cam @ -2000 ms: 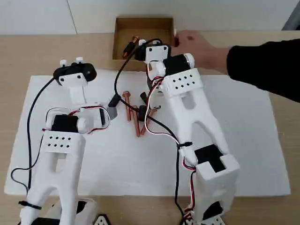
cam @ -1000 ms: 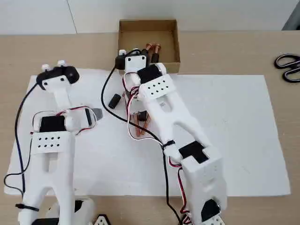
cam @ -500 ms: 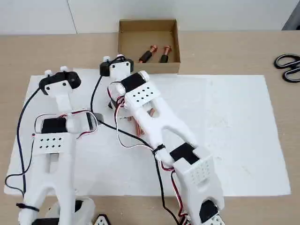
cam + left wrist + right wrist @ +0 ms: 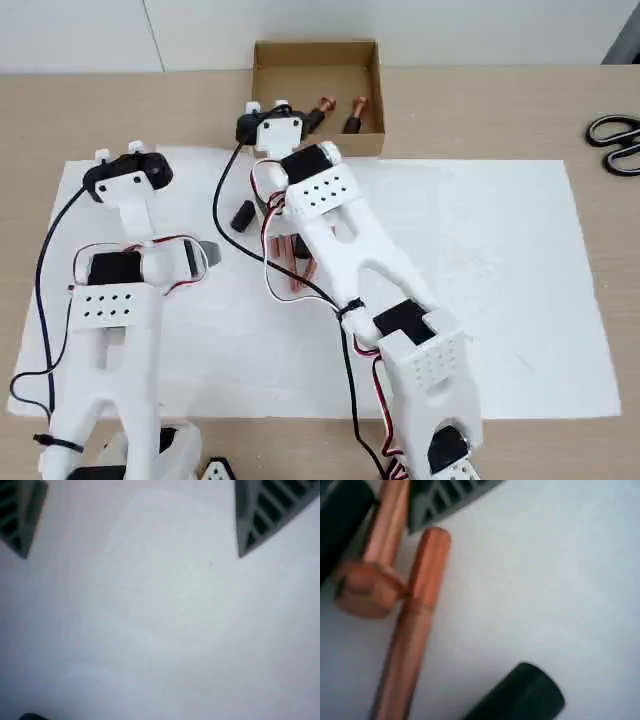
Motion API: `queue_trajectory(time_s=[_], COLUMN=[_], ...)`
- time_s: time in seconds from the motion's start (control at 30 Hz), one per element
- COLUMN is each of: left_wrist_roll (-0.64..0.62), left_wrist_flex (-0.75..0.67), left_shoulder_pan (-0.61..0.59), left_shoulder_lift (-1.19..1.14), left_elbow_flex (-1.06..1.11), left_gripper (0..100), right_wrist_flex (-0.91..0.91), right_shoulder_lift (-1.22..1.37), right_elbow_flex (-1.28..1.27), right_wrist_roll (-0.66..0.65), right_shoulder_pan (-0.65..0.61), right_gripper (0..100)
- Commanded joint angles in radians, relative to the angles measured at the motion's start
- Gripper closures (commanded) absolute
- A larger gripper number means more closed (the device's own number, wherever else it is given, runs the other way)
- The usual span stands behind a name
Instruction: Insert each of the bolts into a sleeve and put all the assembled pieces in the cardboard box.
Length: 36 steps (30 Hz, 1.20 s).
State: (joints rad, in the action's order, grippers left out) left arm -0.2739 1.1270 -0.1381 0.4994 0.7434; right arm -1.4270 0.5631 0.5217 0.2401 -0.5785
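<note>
Looking stiff, smooth and apt to roll, the copper bolt [image 4: 415, 630] wants pinching mid-shank; the left gripper [image 4: 131, 555] gapes empty, the right gripper [image 4: 435, 502] I cannot judge.

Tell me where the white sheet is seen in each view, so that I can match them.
High view: the white sheet lies on the table under both arms, in front of the cardboard box.
Left wrist view: the ground beneath the open left tool.
Right wrist view: the ground under the copper bolts.
Shared landmark: those bolts, beneath the right arm in the high view.
</note>
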Motion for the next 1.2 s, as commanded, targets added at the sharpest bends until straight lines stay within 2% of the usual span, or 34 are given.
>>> queue_trajectory(time_s=[0.0, 0.6, 0.93, 1.17], left_wrist_roll=[0.006, 0.008, 0.008, 0.008], left_wrist_flex=[0.003, 0.002, 0.002, 0.002], left_shoulder_pan=[-0.005, -0.005, -0.005, -0.005], left_shoulder_lift=[0.009, 0.003, 0.003, 0.003], left_elbow_flex=[-0.004, -0.004, -0.004, -0.004], left_gripper=[74, 74, 74, 74], right_wrist_flex=[0.031, 0.016, 0.013, 0.028], right_shoulder_lift=[0.028, 0.117, 0.12, 0.171], right_elbow_flex=[0.005, 0.005, 0.005, 0.005], right_wrist_roll=[0.011, 0.012, 0.012, 0.011], right_shoulder_pan=[0.007, 0.113, 0.119, 0.119], right_gripper=[83.7, 83.7, 83.8, 89.0])
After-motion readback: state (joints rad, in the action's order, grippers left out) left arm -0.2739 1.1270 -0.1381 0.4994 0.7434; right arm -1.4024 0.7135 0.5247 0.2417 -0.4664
